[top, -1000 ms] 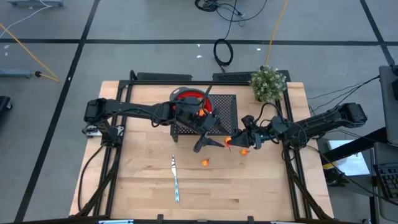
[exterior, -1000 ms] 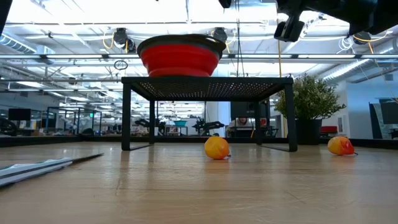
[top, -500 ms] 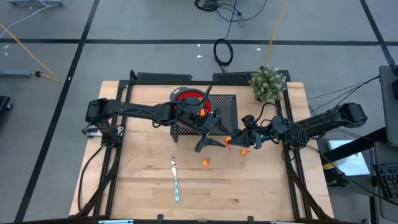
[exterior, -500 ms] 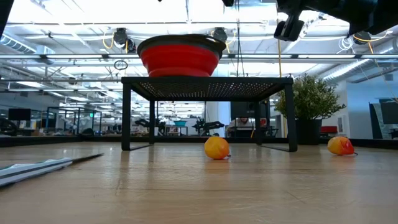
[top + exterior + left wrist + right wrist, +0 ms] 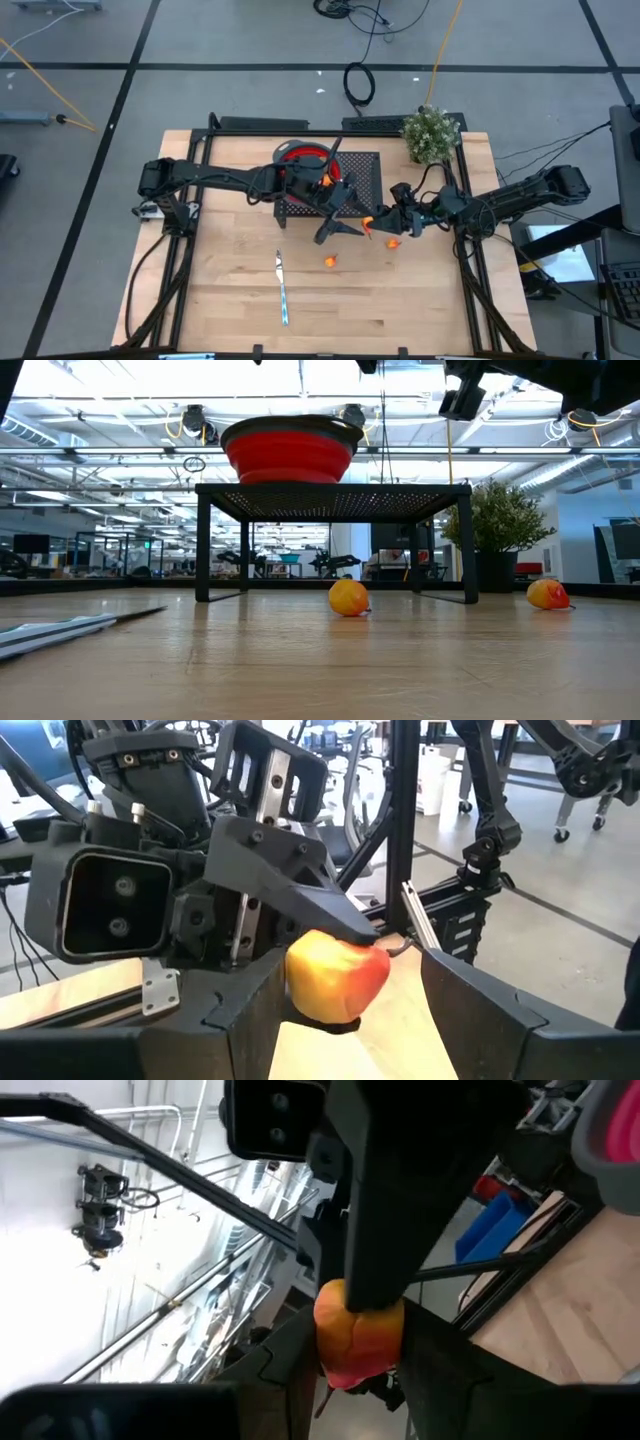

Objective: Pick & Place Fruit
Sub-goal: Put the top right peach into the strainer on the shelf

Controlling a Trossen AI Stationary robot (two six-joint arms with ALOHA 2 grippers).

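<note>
A red-orange fruit [image 5: 371, 225] hangs in the air in front of the black mesh stand [image 5: 360, 185], between my two grippers. My right gripper [image 5: 356, 1355], reaching in from the table's right, is shut on it. My left gripper [image 5: 345, 995] comes from the left and stands open, one finger on each side of the same fruit [image 5: 336, 982], with a gap showing at one finger. Two more small orange fruits [image 5: 330, 261] [image 5: 392, 241] rest on the wood. The red bowl [image 5: 300, 158] sits on the stand. My right gripper pinches the red-orange fruit by its two sides [image 5: 326, 1332] between its two fingers [image 5: 290, 1355]. The fingers come nearly level from the table's right, tipped a little upward. The fruit is lifted clear of the table, with one left finger crossing in front of its top.
A silver knife [image 5: 283, 290] lies toward the near edge, left of centre. A potted plant [image 5: 432, 135] stands at the far right corner. In the low view the two loose fruits [image 5: 348, 598] [image 5: 547, 594] lie in front of the stand [image 5: 335, 495].
</note>
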